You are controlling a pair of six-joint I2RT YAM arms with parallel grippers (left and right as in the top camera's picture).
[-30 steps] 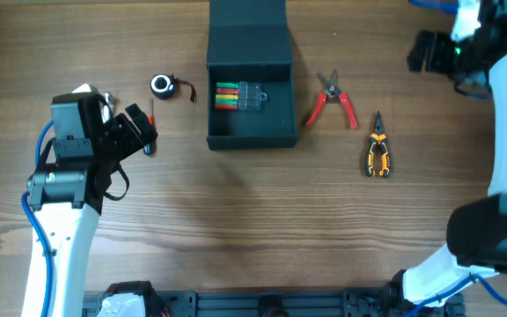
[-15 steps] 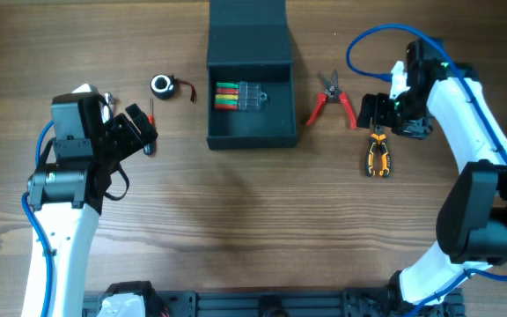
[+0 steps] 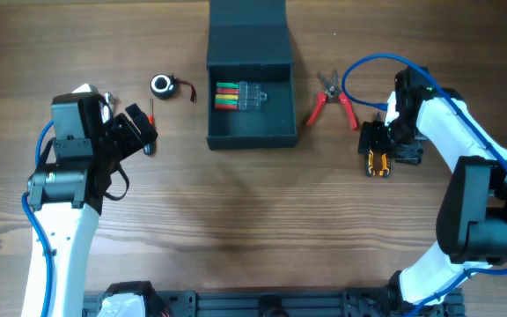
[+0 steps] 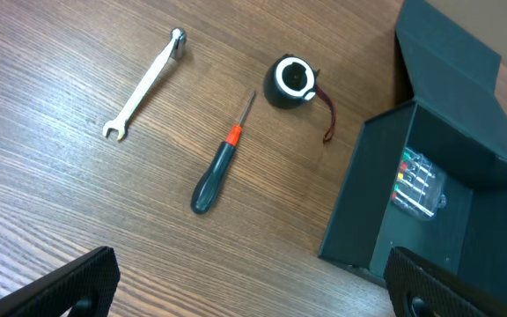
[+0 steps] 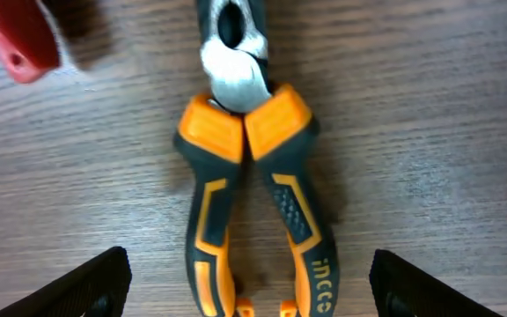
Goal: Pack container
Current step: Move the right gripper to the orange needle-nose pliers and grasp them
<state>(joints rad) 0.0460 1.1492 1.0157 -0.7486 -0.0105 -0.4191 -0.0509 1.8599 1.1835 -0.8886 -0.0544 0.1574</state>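
The dark teal-grey container stands open at the table's back middle, its flap lid folded back, with a clear case of coloured bits inside; it also shows in the left wrist view. My right gripper is open, directly over the orange-and-black pliers, its fingers on either side of the handles, not touching. My left gripper is open and empty at the left, above the small wrench and the screwdriver.
Red-handled cutters lie right of the container. Left of it lie a black round reel with a wire, a screwdriver with an orange collar and a small wrench.
My right arm has swung in from the far right corner and come down over the orange-and-black pliers. The left arm has not moved.
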